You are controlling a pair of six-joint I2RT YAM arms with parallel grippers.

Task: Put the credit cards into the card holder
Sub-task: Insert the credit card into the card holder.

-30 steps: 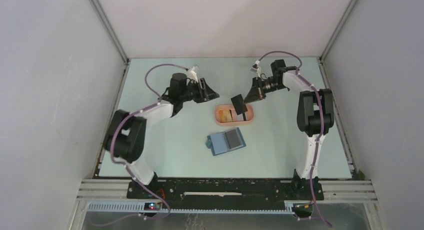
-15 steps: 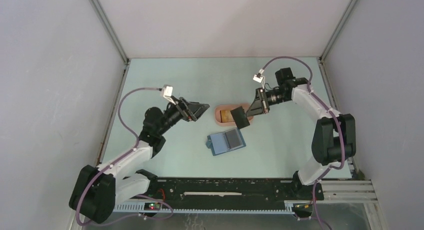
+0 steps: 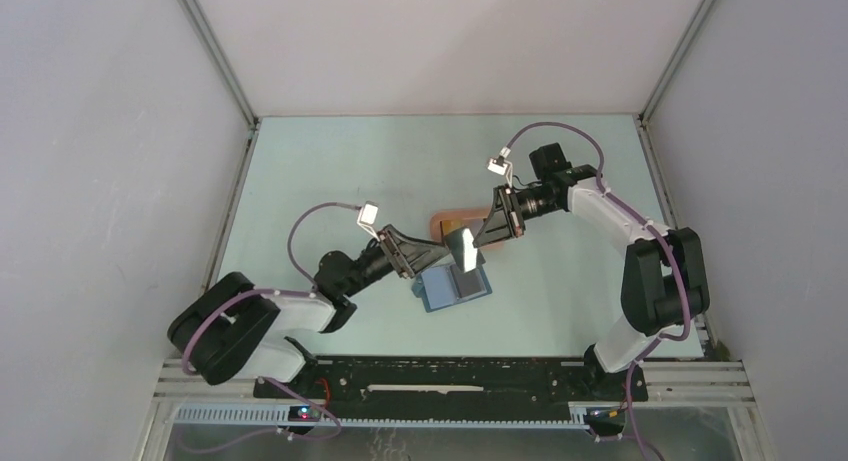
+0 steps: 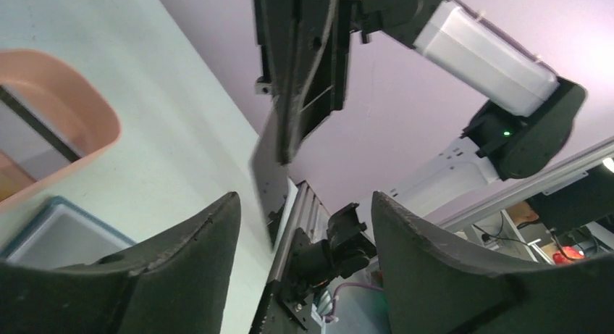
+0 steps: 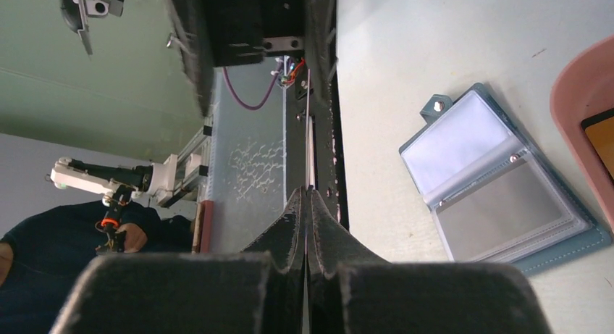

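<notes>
Right claw [image 3: 478, 238]: clamped on a card [image 3: 462, 249], moved off tray [image 3: 433, 226] to high above open holder [image 3: 445, 291].
Left claw [image 3: 432, 257]: spread, empty, swung in beside holder.
Meaning: handover to left claw likely next.

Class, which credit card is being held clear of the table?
The grey card pinched in the right tool; the orange card lies in the pink tray.

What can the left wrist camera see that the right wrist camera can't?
Only the left wrist camera shows the right gripper from outside, pinching a grey card, and the left gripper's open fingers. Only the right wrist camera shows the card holder spread open, with clear pockets, and an orange card in the pink tray. Both show the tray, the holder and the held card.
</notes>
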